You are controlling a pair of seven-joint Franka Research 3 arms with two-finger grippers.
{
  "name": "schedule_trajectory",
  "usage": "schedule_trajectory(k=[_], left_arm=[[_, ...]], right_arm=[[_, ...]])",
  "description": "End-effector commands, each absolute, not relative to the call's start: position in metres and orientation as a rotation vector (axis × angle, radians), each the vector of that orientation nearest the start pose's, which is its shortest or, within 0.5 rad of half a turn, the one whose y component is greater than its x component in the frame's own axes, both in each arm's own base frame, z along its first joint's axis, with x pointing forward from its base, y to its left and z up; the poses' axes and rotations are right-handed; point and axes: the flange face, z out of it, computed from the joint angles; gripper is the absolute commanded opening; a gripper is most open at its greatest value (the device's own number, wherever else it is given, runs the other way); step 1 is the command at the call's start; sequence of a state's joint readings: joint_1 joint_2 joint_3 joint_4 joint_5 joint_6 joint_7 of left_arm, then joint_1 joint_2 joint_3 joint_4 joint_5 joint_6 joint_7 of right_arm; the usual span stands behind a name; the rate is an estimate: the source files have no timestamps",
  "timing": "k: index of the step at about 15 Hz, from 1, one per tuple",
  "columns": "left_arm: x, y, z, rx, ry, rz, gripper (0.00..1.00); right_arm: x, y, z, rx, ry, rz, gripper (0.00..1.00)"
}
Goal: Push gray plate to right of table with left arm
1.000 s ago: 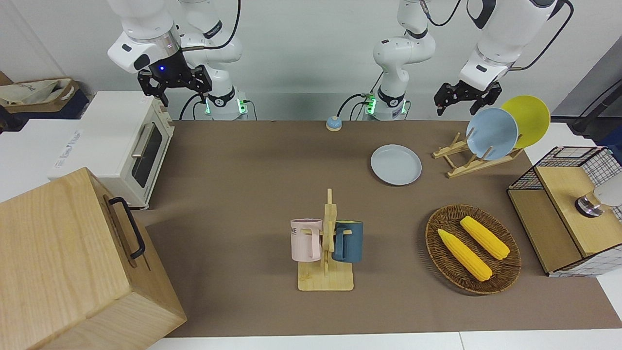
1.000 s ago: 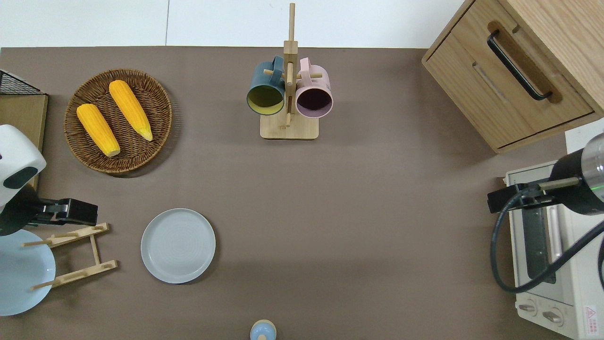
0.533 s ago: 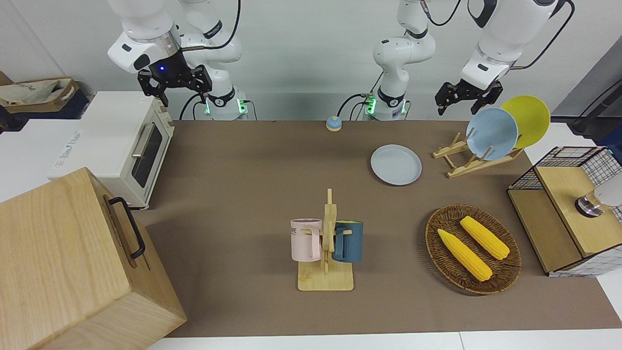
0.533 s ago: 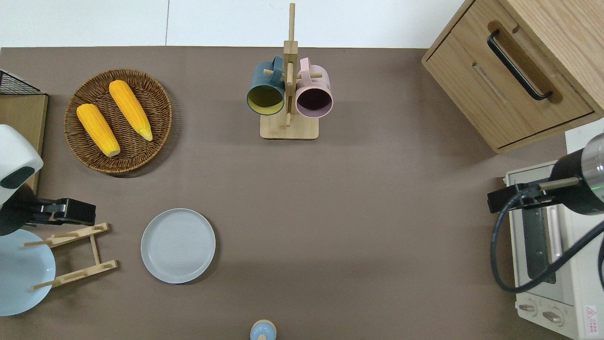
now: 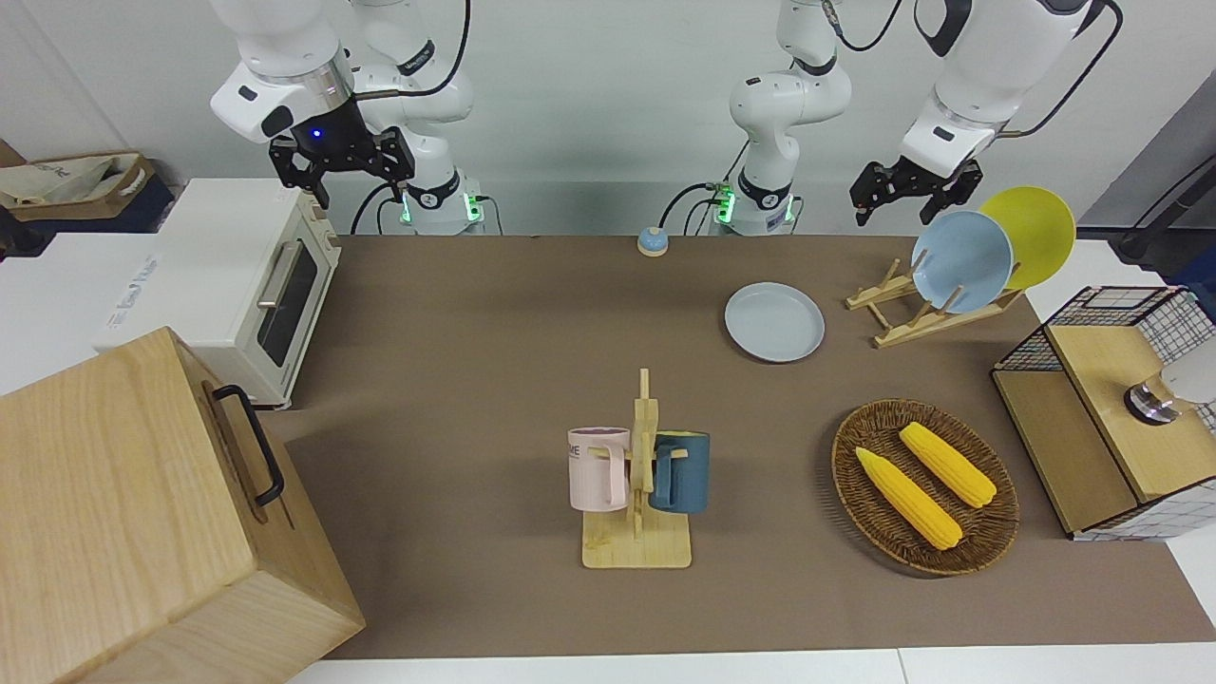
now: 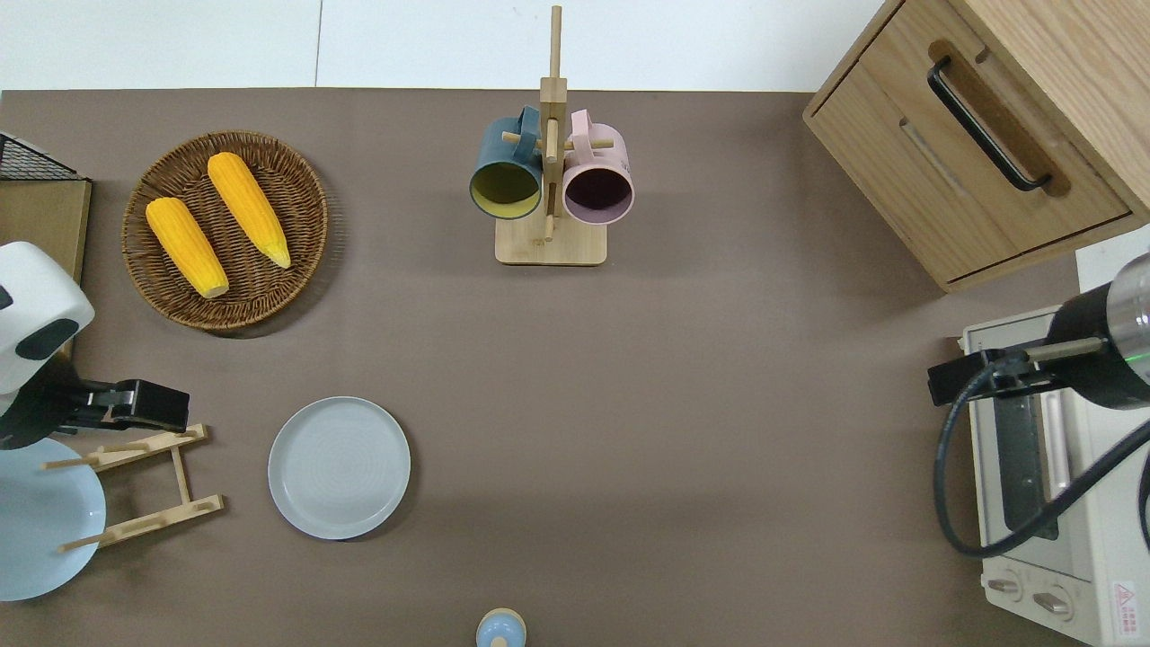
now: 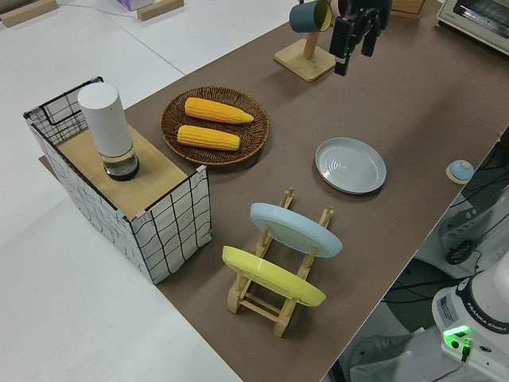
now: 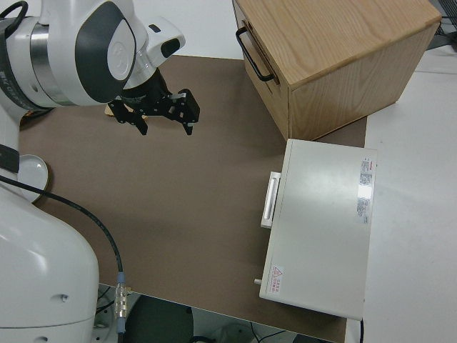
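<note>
The gray plate (image 5: pixel 774 321) lies flat on the brown table (image 5: pixel 475 332), toward the left arm's end; it also shows in the overhead view (image 6: pixel 339 467) and the left side view (image 7: pixel 350 165). My left gripper (image 5: pixel 910 195) is open and empty, up in the air. In the overhead view it (image 6: pixel 171 406) is over the edge of the wooden dish rack (image 6: pixel 144 485), beside the plate and apart from it. The left side view shows its two fingers (image 7: pixel 343 49) spread. My right gripper (image 5: pixel 337 166) is parked, open and empty.
The dish rack (image 5: pixel 912 309) holds an upright sky-blue plate (image 5: pixel 961 261) and a yellow plate (image 5: pixel 1035 233). A corn basket (image 6: pixel 225 229), a mug tree (image 6: pixel 550 180), a wooden cabinet (image 6: pixel 979 135), a toaster oven (image 6: pixel 1051 485), a wire basket (image 5: pixel 1111 408) and a small bell (image 5: pixel 652 241) stand around.
The left gripper has shifted only slightly over the dish rack. The gray plate and the right arm have not moved.
</note>
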State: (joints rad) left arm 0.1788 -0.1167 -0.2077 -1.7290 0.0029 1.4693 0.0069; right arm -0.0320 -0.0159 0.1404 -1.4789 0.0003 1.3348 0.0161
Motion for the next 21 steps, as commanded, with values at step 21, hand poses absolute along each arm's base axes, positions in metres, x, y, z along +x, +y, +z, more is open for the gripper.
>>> schedule_trajectory(k=[21], left_arm=[[0.512, -0.015, 0.508, -3.101, 0.032, 0.163, 0.99]], right_arm=[[0.518, 0.057, 0.66, -3.139, -0.124, 0.208, 0.983]])
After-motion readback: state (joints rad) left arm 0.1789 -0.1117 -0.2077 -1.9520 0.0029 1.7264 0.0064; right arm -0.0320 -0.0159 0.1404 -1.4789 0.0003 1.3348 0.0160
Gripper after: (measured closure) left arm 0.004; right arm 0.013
